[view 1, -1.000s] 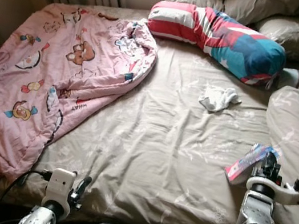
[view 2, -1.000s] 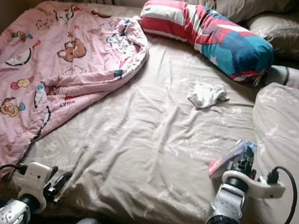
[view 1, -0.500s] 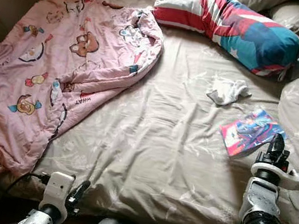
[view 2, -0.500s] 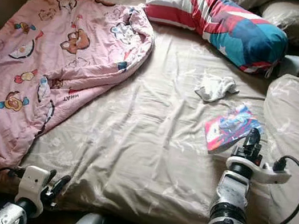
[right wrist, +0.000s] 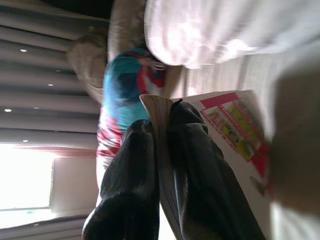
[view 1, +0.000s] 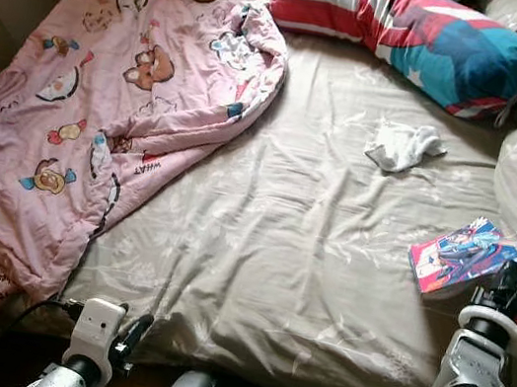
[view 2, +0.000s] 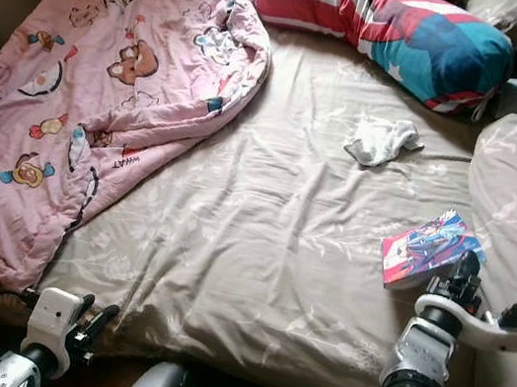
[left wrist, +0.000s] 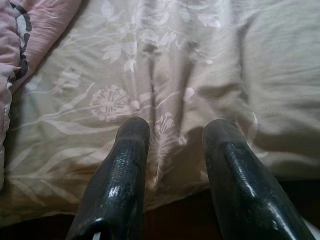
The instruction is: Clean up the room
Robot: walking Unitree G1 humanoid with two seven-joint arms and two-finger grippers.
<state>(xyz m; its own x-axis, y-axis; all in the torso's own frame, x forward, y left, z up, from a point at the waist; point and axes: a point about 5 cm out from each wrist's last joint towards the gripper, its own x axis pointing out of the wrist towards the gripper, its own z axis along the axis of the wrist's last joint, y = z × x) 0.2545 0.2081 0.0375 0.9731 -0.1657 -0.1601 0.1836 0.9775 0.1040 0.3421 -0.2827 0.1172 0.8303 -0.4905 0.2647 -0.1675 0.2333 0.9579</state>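
Book pinched at its edge in right claw, near right side of bed, below white cloth. Left claw spread wide at bed's front edge. Pink quilt at left; striped pillow at head.

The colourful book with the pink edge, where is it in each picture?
Left eye view: the colourful thin book lies at the right of the bed, just above the right gripper.
Right eye view: at the right, below the white crumpled cloth.
Right wrist view: pinched between the black fingers.
Left wrist view: not there.
Shared landmark: the red, white and teal striped pillow.
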